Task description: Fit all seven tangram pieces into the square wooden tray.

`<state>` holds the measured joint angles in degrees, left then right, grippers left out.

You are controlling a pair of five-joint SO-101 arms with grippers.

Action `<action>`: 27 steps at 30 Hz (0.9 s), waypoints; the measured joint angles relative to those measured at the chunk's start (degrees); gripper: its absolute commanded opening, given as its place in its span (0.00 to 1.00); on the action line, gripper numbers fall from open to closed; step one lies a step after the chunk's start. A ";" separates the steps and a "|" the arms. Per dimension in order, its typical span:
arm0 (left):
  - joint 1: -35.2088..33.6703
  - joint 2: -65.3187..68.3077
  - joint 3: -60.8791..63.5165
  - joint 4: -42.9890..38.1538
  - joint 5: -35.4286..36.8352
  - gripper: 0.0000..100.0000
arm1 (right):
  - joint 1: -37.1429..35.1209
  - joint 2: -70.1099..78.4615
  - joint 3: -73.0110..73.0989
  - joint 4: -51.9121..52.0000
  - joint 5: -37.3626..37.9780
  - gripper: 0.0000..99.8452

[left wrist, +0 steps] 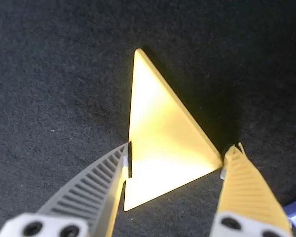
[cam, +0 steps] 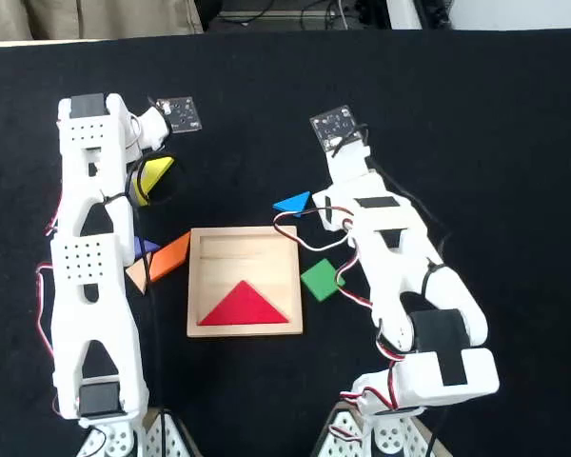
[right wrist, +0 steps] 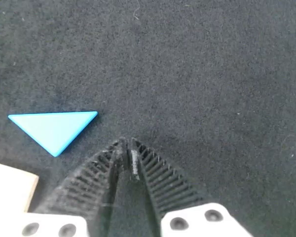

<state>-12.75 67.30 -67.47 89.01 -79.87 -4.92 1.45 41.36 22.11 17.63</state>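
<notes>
Black cloth tabletop (cam: pixel 476 114). Left fingers (left wrist: pixel 98 182) pinch yellow triangle (left wrist: pixel 163 143) by opposite edges, ten o'clock of tray (cam: pixel 243 252); likely light, stiff, slick. Right fingers (right wrist: pixel 158 173) closed, empty, near blue triangle (right wrist: pixel 54 128).

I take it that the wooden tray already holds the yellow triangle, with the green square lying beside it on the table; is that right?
Not quite: the high view shows a red triangle in the wooden tray, not the yellow triangle. The green square does lie beside the tray.
</notes>
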 measured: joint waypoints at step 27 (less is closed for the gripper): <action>1.05 2.90 -11.78 11.08 1.32 0.06 | 0.00 0.00 0.00 0.00 0.00 0.01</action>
<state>-11.69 70.20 -79.25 100.09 -78.55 -4.92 1.45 41.36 22.11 17.63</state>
